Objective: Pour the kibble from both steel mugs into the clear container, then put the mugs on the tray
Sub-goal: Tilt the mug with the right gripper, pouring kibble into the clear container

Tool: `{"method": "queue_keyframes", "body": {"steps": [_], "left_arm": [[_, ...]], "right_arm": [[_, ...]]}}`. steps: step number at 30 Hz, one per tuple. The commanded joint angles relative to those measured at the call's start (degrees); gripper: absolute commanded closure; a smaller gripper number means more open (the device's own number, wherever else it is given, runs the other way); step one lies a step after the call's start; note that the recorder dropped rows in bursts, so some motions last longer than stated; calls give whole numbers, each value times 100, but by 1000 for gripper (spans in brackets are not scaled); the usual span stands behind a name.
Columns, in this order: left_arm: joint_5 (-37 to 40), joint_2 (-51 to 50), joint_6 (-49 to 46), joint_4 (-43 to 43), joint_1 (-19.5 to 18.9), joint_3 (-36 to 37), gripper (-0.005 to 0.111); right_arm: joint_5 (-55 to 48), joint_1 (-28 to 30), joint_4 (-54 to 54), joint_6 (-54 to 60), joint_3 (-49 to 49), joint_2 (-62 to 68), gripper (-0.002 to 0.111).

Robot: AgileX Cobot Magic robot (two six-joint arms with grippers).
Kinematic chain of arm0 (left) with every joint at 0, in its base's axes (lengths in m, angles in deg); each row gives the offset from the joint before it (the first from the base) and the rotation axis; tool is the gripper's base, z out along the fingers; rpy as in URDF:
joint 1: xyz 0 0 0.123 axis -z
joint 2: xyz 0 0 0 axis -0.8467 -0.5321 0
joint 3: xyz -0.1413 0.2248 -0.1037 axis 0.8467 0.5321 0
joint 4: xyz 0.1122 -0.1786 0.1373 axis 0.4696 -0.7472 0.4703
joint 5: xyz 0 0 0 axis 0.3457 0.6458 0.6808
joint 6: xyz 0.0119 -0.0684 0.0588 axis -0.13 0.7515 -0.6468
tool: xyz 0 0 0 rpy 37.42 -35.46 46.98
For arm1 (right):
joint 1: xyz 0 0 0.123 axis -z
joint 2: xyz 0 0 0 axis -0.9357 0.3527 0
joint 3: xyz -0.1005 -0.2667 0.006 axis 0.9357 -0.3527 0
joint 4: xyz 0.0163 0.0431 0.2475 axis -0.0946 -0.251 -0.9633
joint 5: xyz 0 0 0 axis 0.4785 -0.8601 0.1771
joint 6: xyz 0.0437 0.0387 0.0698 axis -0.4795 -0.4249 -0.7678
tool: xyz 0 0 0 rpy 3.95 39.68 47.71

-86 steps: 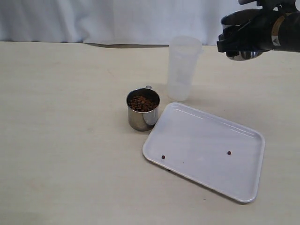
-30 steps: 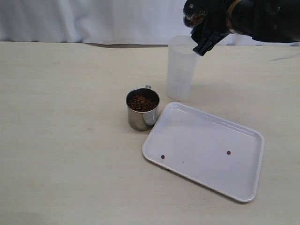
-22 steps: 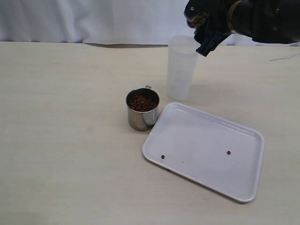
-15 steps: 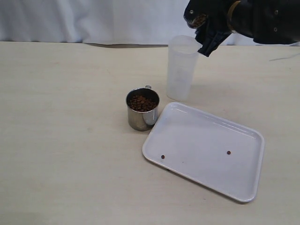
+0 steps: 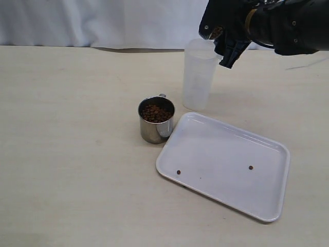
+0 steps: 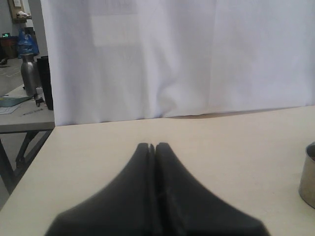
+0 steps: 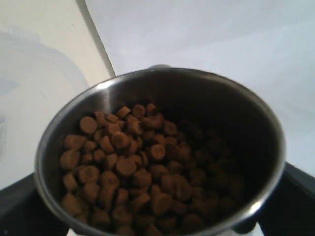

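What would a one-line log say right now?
phase: pouring | right jaws: shut on steel mug, tilted by clear container rim | kibble: in mug | left jaws: shut | second mug: full, beside tray

Table (image 5: 77,154): pale beige, faint wood grain, under soft even light. White curtain (image 5: 103,20) hangs in folds along its far edge. Beyond the curtain's edge in the left wrist view is a grey side desk (image 6: 22,119) carrying a steel bottle (image 6: 28,73), a dark flask (image 6: 45,81) and papers (image 6: 10,102).
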Motion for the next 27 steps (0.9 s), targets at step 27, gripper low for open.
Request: {"method": "queue_keyframes", "body": {"steps": [27], "left_arm": [[-27, 18, 34, -33, -7, 14, 107]], "right_arm": [[-245, -3, 92, 696, 106, -44, 103]]}}
